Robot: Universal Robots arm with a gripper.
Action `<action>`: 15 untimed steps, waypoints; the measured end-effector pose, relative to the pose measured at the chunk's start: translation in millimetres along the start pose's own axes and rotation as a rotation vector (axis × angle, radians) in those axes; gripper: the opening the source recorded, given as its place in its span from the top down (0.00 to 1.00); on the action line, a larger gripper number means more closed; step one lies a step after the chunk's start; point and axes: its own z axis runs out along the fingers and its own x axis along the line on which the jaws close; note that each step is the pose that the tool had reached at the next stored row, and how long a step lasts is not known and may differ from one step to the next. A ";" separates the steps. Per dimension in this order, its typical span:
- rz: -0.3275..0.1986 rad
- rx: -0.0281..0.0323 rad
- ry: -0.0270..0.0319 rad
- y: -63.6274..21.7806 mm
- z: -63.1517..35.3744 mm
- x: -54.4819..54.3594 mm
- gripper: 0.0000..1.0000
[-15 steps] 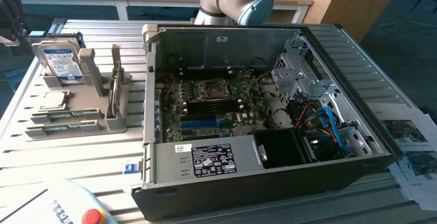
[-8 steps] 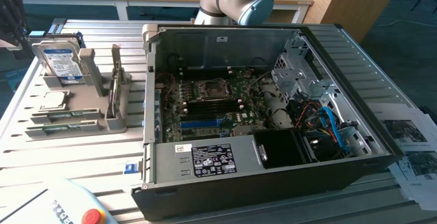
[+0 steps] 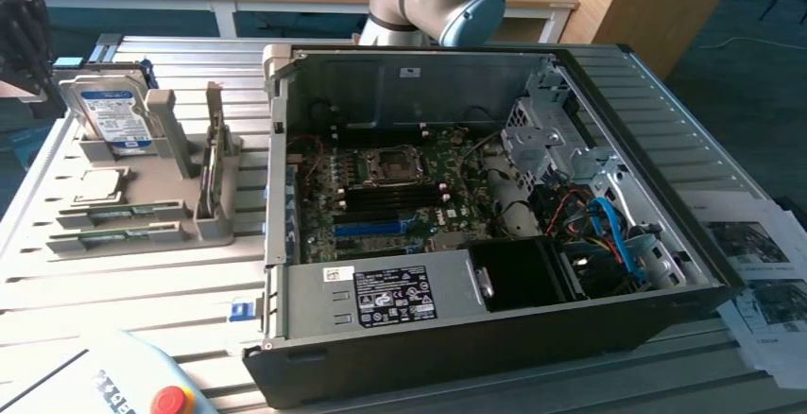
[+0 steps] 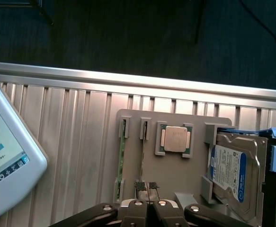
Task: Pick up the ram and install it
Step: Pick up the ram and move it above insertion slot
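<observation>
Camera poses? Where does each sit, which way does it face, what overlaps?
Exterior: off-arm, high, looking down into the open case; arm behind it.
Wrist: on the wrist, looking down at the holder with ram; shut gripper above it.
Shared: holder, hard drive, CPU, pendant.
</observation>
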 end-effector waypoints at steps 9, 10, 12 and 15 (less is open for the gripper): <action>0.000 -0.0007 0.0054 -0.3 7.8 -0.1 0.90; 0.000 -0.0006 0.0054 -0.3 7.8 -0.1 0.90; 0.000 -0.0005 0.0053 -0.3 7.9 -0.1 0.90; 0.000 0.0038 0.0055 -0.1 8.0 -0.2 0.90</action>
